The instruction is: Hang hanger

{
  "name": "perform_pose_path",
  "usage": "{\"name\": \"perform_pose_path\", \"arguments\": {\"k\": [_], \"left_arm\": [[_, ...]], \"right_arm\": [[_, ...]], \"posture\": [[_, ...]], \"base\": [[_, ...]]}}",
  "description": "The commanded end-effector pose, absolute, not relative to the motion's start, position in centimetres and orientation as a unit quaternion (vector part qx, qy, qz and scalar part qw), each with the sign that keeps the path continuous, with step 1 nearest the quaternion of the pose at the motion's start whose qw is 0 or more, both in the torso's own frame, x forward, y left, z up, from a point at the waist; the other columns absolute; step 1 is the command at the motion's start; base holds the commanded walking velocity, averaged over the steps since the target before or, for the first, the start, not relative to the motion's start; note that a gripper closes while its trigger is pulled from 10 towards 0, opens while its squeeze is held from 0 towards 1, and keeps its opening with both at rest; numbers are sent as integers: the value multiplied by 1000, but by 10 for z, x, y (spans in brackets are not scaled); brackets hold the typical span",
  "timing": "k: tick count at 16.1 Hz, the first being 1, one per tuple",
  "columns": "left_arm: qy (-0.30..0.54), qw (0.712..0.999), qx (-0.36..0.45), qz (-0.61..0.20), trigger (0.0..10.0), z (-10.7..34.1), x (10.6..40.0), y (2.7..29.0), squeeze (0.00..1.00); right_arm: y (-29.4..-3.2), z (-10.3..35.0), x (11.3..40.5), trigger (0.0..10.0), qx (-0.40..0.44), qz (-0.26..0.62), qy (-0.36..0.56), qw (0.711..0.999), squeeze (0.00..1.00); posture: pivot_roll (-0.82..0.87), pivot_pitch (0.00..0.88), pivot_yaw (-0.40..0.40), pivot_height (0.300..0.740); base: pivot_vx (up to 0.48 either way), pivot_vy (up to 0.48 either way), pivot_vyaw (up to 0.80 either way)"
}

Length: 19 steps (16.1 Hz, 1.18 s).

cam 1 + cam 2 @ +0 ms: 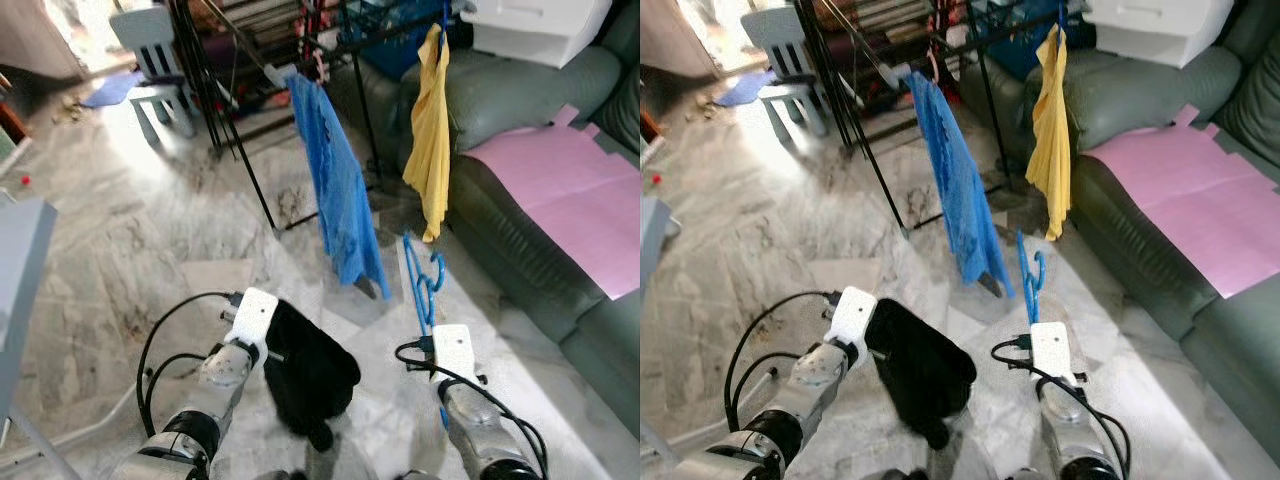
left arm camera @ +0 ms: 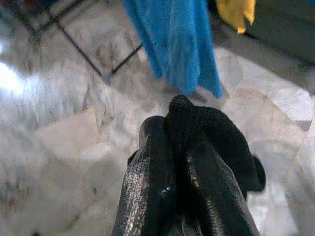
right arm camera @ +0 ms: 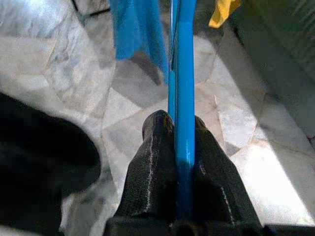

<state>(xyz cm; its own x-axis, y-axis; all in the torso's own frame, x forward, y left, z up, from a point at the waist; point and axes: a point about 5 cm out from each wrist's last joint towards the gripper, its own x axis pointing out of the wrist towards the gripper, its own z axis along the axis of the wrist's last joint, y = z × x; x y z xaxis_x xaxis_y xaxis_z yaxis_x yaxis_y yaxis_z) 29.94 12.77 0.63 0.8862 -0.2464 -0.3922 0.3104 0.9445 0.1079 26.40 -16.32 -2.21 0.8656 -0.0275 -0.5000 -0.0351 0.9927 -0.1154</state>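
My right gripper [image 3: 175, 129] is shut on a blue plastic hanger [image 1: 421, 282], which stands upright in front of me with its hook [image 1: 436, 268] on top. My left gripper [image 2: 173, 129] is shut on a black garment [image 1: 312, 382] that droops low over the floor. Ahead stands a black drying rack [image 1: 330, 45]. A blue garment [image 1: 340, 190] and a yellow garment [image 1: 430, 130] hang from its rail. The hanger sits below and between these two, apart from the rack.
A grey-green sofa [image 1: 540, 240] with a pink sheet [image 1: 575, 200] runs along my right. White boxes [image 1: 540, 25] sit on its far end. A small light chair [image 1: 155, 60] stands at the back left. The marble floor [image 1: 150, 250] stretches out to my left.
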Motion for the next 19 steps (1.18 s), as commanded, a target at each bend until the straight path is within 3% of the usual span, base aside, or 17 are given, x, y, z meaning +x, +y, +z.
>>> {"name": "perform_pose_path", "arguments": {"k": [1,5,7,10,13,16,19], "left_arm": [[222,964,76,-127,10000,-4,292,137,0],[291,949,54,-111,10000,-28,270,135,0],[275,953,47,-120,10000,-23,274,130,0],[250,953,80,-149,10000,-15,281,128,0],[330,925,116,-149,10000,-40,255,143,0],[355,921,82,-134,10000,-49,244,144,0],[375,913,80,-136,10000,-56,235,141,0]], "right_arm": [[-155,-30,257,10000,-69,13,275,959,0],[-140,-46,246,10000,-114,74,326,936,0],[-139,-46,246,10000,-121,84,323,935,0],[-146,-51,239,10000,-124,81,334,931,0],[-153,-70,210,10000,-117,81,388,911,0],[-157,-76,201,10000,-76,66,412,906,0],[-169,-75,201,10000,-114,61,413,901,0]], "posture": [[-159,4,142,740],[-136,0,97,740],[-131,0,90,740],[-130,0,95,740],[-136,0,107,740],[-140,0,114,740],[-142,0,116,740]], "base": [[0,0,0],[0,0,0],[0,0,0],[0,0,0],[0,0,0],[0,0,0],[0,0,0]]}}
